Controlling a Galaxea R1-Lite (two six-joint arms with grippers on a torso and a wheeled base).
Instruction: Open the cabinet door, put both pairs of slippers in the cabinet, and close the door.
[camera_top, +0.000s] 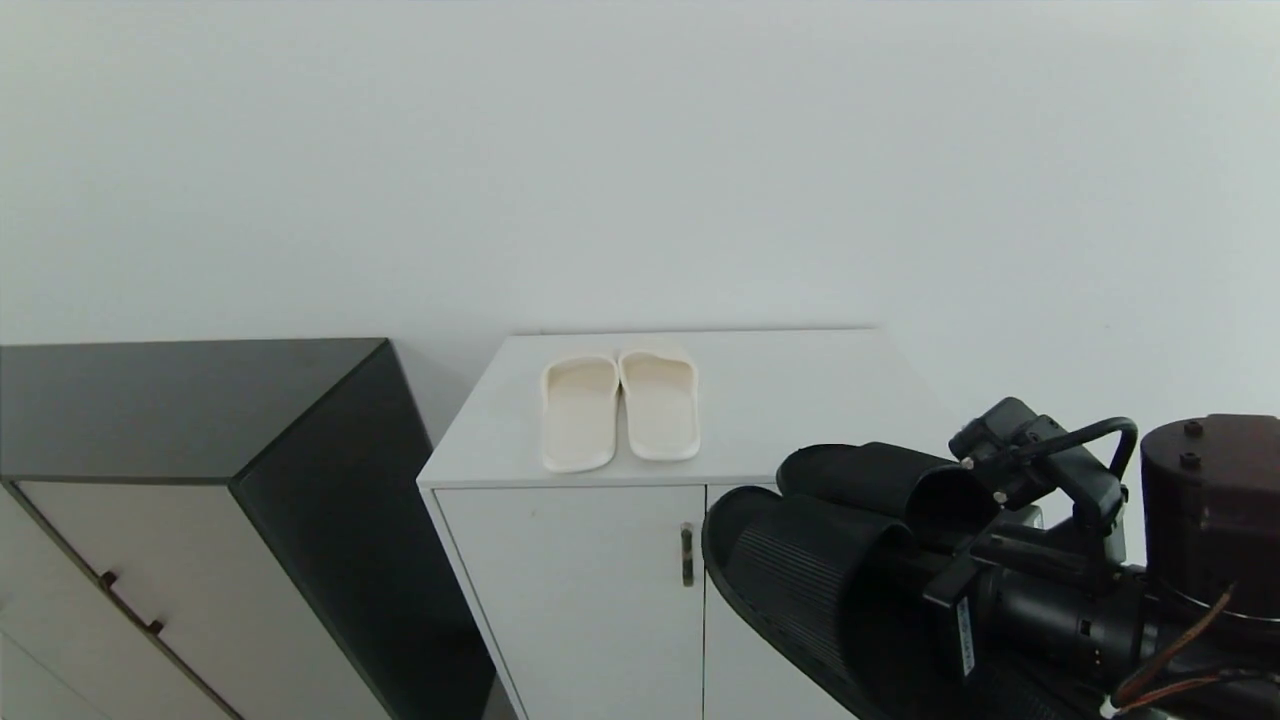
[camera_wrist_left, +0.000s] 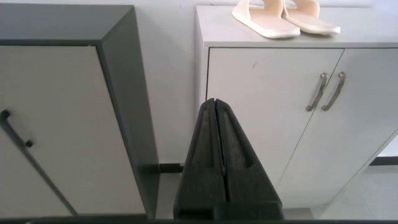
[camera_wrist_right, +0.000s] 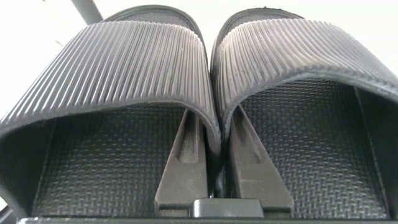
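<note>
Clamped in the right jaws, low on the right of the head view: a pair of black rubber slippers (camera_top: 830, 560) with ribbed straps, side by side. Jaws narrow, the two black fingers (camera_wrist_right: 180, 162) nearly together, pinching the inner strap edges where the two slippers meet. Raised before the right front corner of the white two-door cabinet (camera_top: 570, 600); touching it or not, impossible to tell.

On the cabinet's flat top, toward its left half: a pair of cream moulded slippers (camera_top: 620, 408), lying flat and parallel, sides just touching, set back a little from the front edge.

Both cabinet doors shut, flush with each other. At the seam between them, two slim metal bar handles (camera_wrist_left: 328, 91), upright and close together.

Left jaws pressed fully together, nothing between them, seen in the left wrist view as a black wedge. Low down, in line with the gap between the white cabinet and its neighbour, well below the cream pair and apart from both doors.

Just to the left of the white cabinet: a larger cabinet with a black top and side and pale fronts (camera_top: 200, 410), dark bar handles on those fronts. Behind everything, a plain pale wall (camera_top: 640, 150).
</note>
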